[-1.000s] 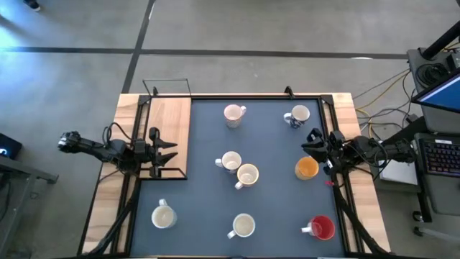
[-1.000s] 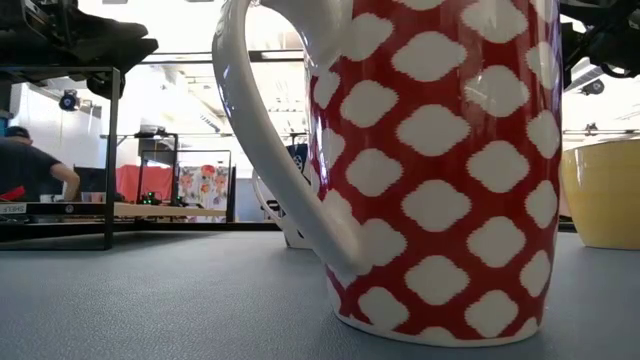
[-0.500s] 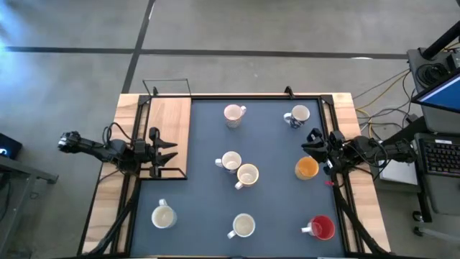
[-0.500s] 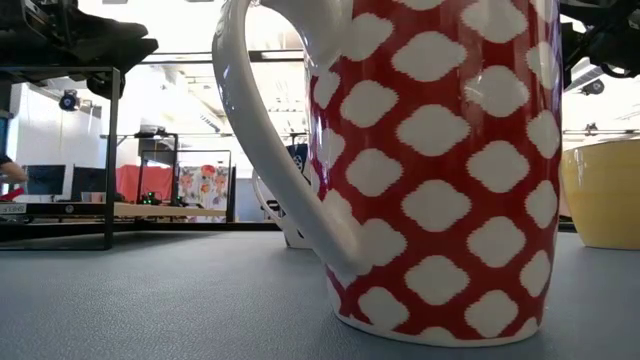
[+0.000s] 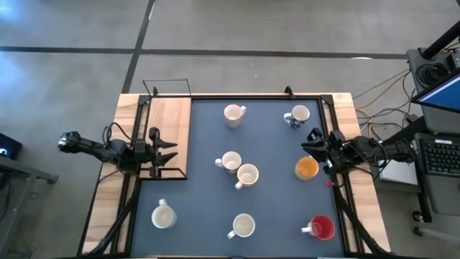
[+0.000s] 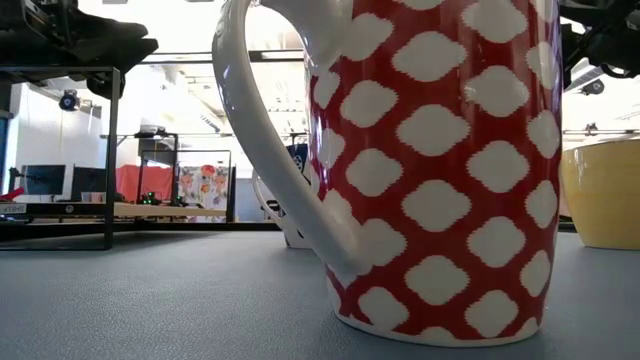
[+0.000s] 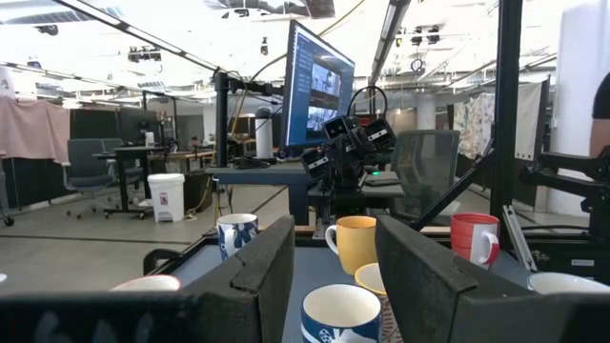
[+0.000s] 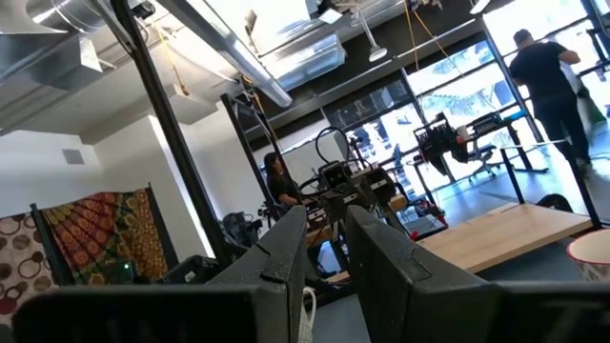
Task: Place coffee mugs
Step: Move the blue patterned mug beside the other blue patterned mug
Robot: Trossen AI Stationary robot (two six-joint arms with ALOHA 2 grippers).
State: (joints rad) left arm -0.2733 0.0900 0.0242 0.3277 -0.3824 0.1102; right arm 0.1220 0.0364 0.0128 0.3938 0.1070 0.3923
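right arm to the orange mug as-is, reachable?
Probably yes. The right gripper hangs just beside the orange mug at the mat's right edge, fingers nearly closed, nothing between them.

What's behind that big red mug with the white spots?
In the low view, the red mug blocks most of what lies behind it. A white mug peeks through its handle and an orange mug shows beside it. Anything directly behind it is covered.

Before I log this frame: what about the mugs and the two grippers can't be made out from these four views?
- Low view: the red mug fills the frame, its top cut off, hiding most other mugs.
- High view: mug contents and patterns are too small to read.
- Right wrist view: the right gripper blocks the table; only a mug rim shows at the edge.
- Left wrist view: the left gripper covers the nearest mugs.
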